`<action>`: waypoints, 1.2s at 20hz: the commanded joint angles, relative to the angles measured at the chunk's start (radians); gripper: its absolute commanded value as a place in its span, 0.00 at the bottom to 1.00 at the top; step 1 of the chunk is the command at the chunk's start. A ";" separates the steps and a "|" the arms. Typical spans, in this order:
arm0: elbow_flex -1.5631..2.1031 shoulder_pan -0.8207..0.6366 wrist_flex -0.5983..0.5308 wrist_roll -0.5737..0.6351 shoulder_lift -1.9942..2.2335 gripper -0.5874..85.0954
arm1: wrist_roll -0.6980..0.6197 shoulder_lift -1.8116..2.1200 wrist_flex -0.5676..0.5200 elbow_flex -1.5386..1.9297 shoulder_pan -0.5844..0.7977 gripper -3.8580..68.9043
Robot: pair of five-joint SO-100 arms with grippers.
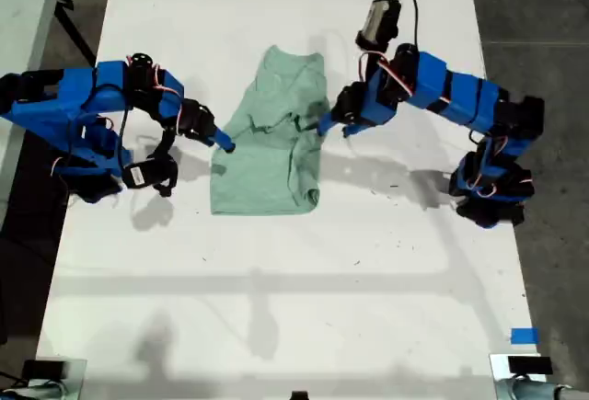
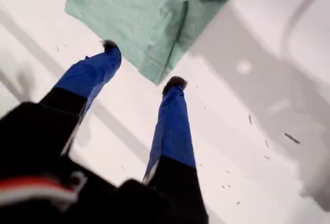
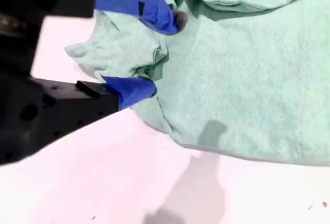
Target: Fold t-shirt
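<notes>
The pale mint-green cloth t-shirt (image 1: 272,133) lies rumpled, partly folded, at the exterior view's centre. My first gripper (image 2: 142,64) is spread, empty; my second gripper (image 3: 152,54) brackets a bunched edge, unclosed. Folding is judged unfinished.

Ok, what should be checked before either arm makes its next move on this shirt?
1. My first gripper open: ok.
2. Cloth within its reach: ok, a corner of the t-shirt lies beyond its tips.
3. Its tips down on the cloth: not yet, still raised.
4. My second gripper astride cloth: ok, jaws apart around a bunched fold, not yet shut.
5. T-shirt lying flat: not ok, rumpled, one side doubled over.
6. Table beside the shirt free for folding: ok.
</notes>
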 commanded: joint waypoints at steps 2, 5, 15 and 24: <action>0.054 0.063 0.012 -0.118 0.061 0.24 | 0.028 0.272 -0.009 0.227 0.015 0.34; 0.149 0.071 -0.015 -0.225 0.066 0.24 | 0.055 0.436 -0.046 0.399 0.014 0.33; 0.284 0.057 -0.196 -0.314 0.003 0.24 | 0.072 0.655 -0.083 0.603 0.011 0.31; 0.282 0.028 -0.344 -0.339 -0.273 0.24 | 0.083 0.687 -0.095 0.638 -0.005 0.29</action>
